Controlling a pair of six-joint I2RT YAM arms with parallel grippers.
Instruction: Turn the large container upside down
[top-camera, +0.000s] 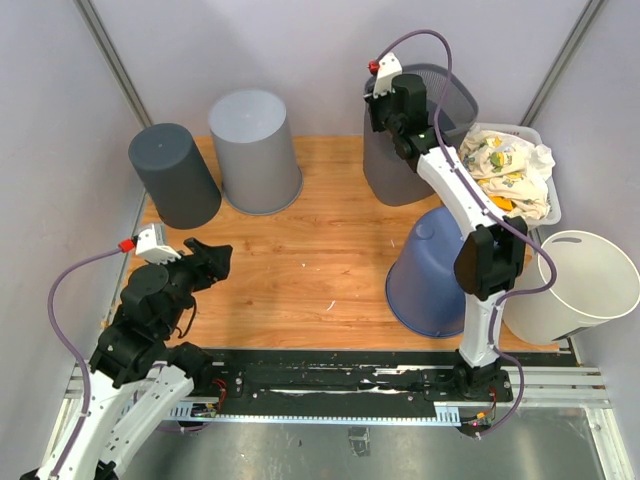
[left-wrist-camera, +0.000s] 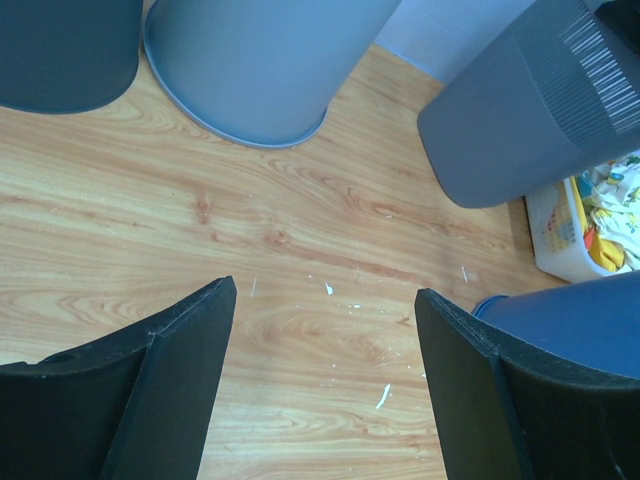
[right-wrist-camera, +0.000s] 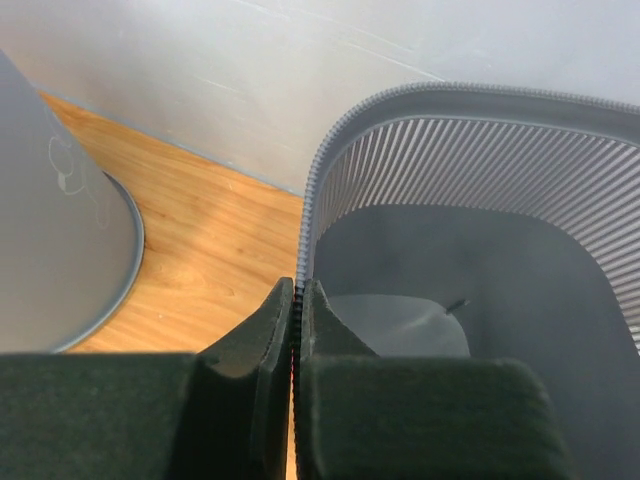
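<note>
Upright at the far side of the table (top-camera: 330, 230), the grey slatted container (right-wrist-camera: 480, 190) is pinched at its rim by the right gripper (right-wrist-camera: 297, 292), to be tipped slowly with the clench kept firm; the left gripper (left-wrist-camera: 325, 300) is held open, empty.

The left arm (top-camera: 140, 330), at 7 o'clock, and right arm (top-camera: 470, 215), at 5 o'clock, have white link shells and black joint housings. Each carries a purple cable (top-camera: 58, 310) and red cap (top-camera: 126, 244). Fingers (left-wrist-camera: 190, 350) are black wedges.
</note>
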